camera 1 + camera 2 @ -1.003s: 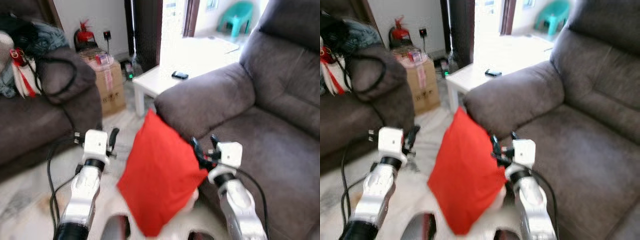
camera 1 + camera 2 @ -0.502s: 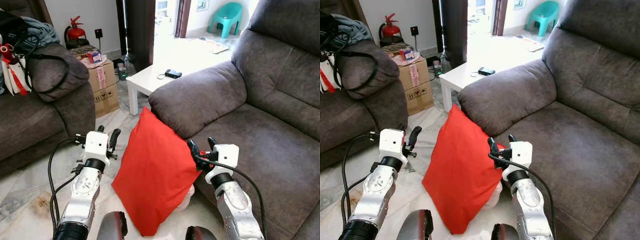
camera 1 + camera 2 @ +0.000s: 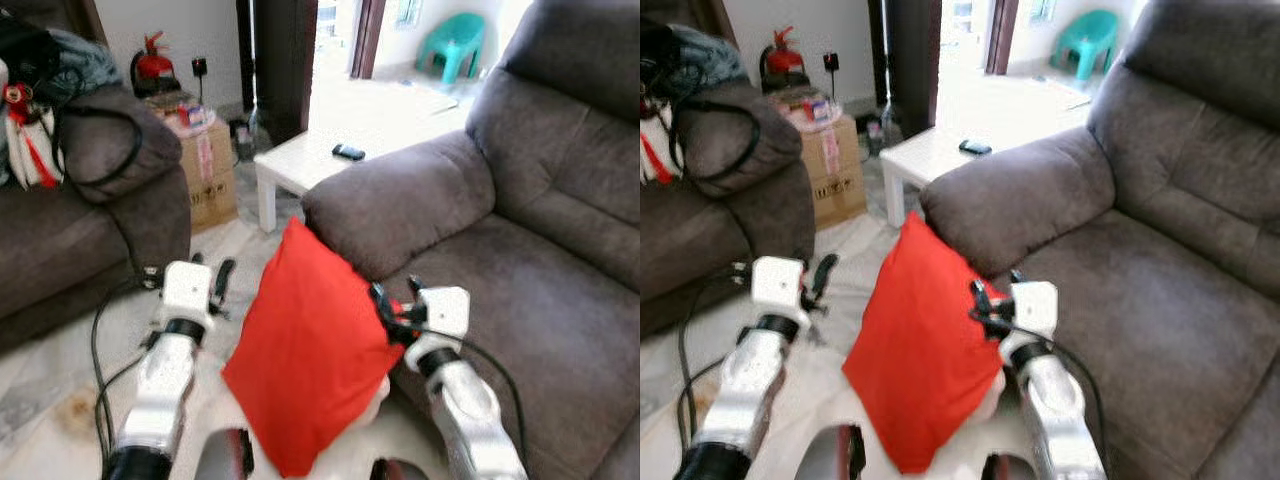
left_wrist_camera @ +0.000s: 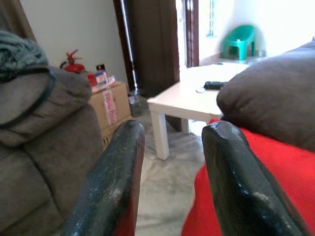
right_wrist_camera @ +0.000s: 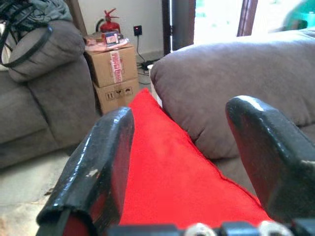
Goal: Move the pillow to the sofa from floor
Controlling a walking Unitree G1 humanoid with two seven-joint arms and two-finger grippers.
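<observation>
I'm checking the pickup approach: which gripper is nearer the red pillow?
Right. The right gripper is against the red pillow at its sofa-side edge, fingers open around it. The left gripper is open beside the pillow's other edge, apart from it.

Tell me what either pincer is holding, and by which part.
Nothing is gripped. Both pincers are open, the left pincer and right pincer flanking the pillow.

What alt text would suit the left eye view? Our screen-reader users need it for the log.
A red pillow stands on edge on the pale floor, leaning against the brown sofa, with the left gripper and right gripper open on either side of it. Behind are a white side table and a cardboard box.
</observation>
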